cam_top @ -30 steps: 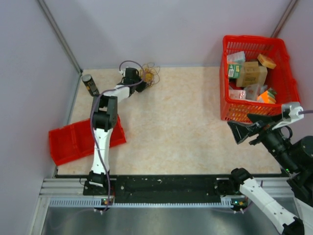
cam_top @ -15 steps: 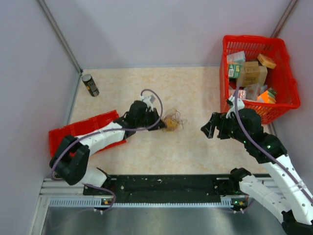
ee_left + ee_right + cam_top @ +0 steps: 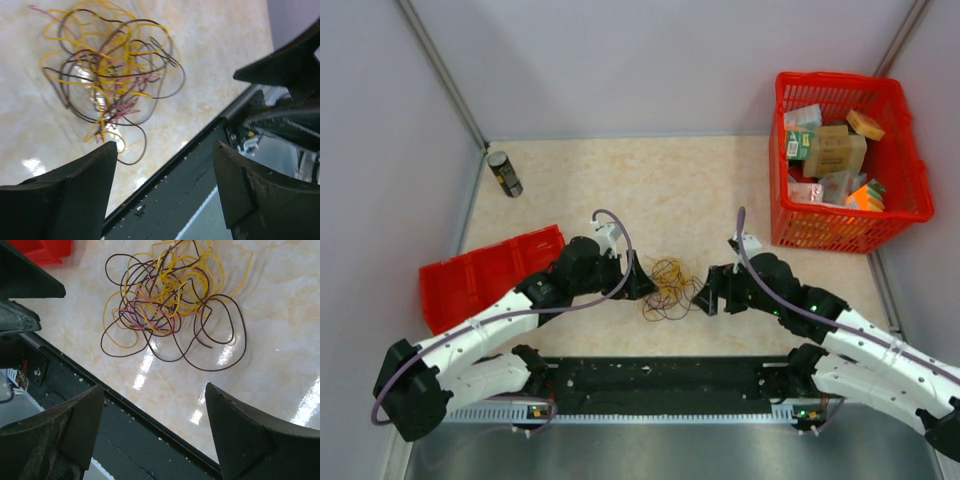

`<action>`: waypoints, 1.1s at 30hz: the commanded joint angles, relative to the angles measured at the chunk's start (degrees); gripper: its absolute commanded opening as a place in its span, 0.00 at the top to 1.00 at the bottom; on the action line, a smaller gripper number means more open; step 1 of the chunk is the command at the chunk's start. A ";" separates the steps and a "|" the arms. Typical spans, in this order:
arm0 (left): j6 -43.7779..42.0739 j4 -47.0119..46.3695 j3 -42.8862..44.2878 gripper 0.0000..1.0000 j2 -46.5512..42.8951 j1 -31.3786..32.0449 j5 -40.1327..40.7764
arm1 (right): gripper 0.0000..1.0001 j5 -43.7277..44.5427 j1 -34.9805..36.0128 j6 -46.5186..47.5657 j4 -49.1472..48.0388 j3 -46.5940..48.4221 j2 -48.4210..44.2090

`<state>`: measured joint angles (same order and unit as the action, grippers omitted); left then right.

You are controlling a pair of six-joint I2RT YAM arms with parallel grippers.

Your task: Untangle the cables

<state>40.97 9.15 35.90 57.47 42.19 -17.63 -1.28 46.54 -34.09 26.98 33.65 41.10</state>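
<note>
The cables [image 3: 667, 288] are spread by the tabletop's [image 3: 670, 190] near edge. The left end effector [image 3: 642, 289] and right end effector [image 3: 704, 298] are held open beside them.

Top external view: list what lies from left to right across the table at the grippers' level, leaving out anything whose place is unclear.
tray → left gripper → cables → right gripper

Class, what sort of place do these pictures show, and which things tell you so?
Probably a robot test cell: left arm and right arm bolted to a rail, plain panels walling the table, a red basket of boxes.
</note>
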 commanded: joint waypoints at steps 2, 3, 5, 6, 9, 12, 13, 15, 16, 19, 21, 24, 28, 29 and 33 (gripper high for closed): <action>2.45 1.59 1.27 0.25 3.68 -0.53 11.03 | 0.19 6.36 6.53 -1.60 -11.50 -0.86 7.75; 1.84 0.62 1.97 0.27 5.44 -0.45 11.38 | 0.19 6.99 7.50 -1.77 -13.51 -1.39 8.64; 1.48 2.18 4.96 0.34 9.74 -0.62 13.92 | 0.20 5.33 7.77 -4.04 -20.00 -3.93 9.26; 1.13 2.97 6.54 0.38 11.94 -0.71 14.72 | 0.23 4.63 7.77 -5.45 -23.69 -5.86 9.26; -0.62 5.36 9.89 0.40 16.61 -0.89 15.86 | 0.28 3.92 7.95 -8.62 -33.82 -10.00 9.96; -1.42 5.09 9.89 0.41 19.34 -1.32 19.91 | 0.29 2.34 8.03 -7.93 -38.22 -10.97 12.06; -1.25 4.92 9.63 0.43 19.95 -1.67 20.35 | 0.30 1.72 8.04 -7.66 -39.10 -10.97 12.77; -1.07 3.52 8.93 0.45 21.18 -2.38 20.01 | 0.30 1.72 8.04 -7.14 -40.69 -11.24 13.82; -0.81 2.99 8.58 0.46 21.62 -2.73 19.48 | 0.30 1.63 8.12 -6.70 -41.48 -11.24 14.44; 0.07 0.00 7.61 0.51 22.77 -3.52 17.98 | 0.30 3.12 8.04 -5.91 -43.67 -10.62 16.98; 0.34 -1.50 8.13 0.67 23.91 -3.87 15.43 | 0.30 4.70 8.04 -5.99 -44.99 -9.75 19.44; -0.54 -0.80 10.85 0.89 26.10 -3.96 14.64 | 0.33 7.25 8.04 -6.26 -47.19 -8.61 24.53; -2.90 2.44 13.49 1.00 26.03 -3.96 12.62 | 0.46 10.32 8.04 -7.92 -48.95 -6.50 32.36; -3.35 3.41 13.84 1.00 24.81 -3.79 12.79 | 0.49 10.77 8.04 -8.19 -49.74 -6.14 34.46; -6.33 6.76 14.81 1.00 13.75 -3.79 11.92 | 0.52 14.45 8.04 -9.33 -50.45 -4.74 41.07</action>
<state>38.52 13.91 47.53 82.46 38.39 -3.77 7.97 53.89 -41.89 -19.40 25.91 77.84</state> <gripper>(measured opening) 0.012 0.485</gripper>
